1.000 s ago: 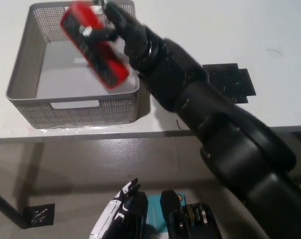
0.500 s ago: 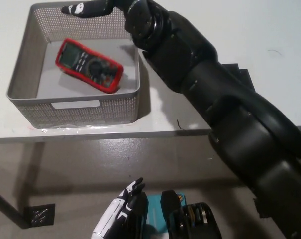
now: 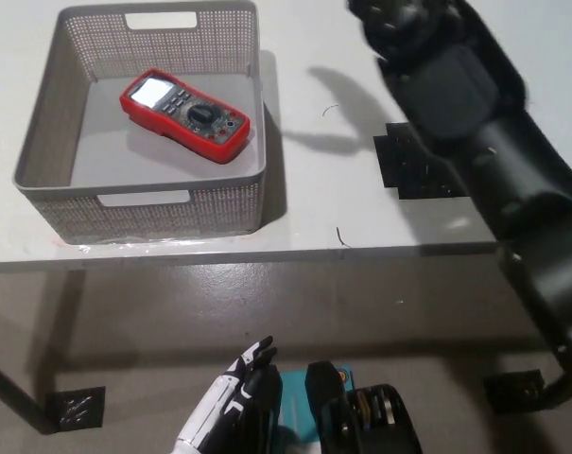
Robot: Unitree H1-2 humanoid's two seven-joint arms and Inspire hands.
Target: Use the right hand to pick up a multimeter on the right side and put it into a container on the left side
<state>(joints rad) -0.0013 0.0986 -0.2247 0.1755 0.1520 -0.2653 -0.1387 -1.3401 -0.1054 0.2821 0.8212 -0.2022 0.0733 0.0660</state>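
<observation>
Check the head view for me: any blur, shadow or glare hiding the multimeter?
Head view: the multimeter in the basket is sharp, though its screen is washed out white; the right arm is motion-blurred at the top edge and throws a soft shadow onto the table, clear of the basket.

Red multimeter (image 3: 184, 115) lies face-up inside the grey mesh container (image 3: 42, 132).

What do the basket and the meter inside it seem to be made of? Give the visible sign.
Basket: likely moulded grey plastic, matte, since its walls are finely perforated. Meter: seemingly red rubbery plastic casing around a dark face, smooth with rounded edges.
</observation>
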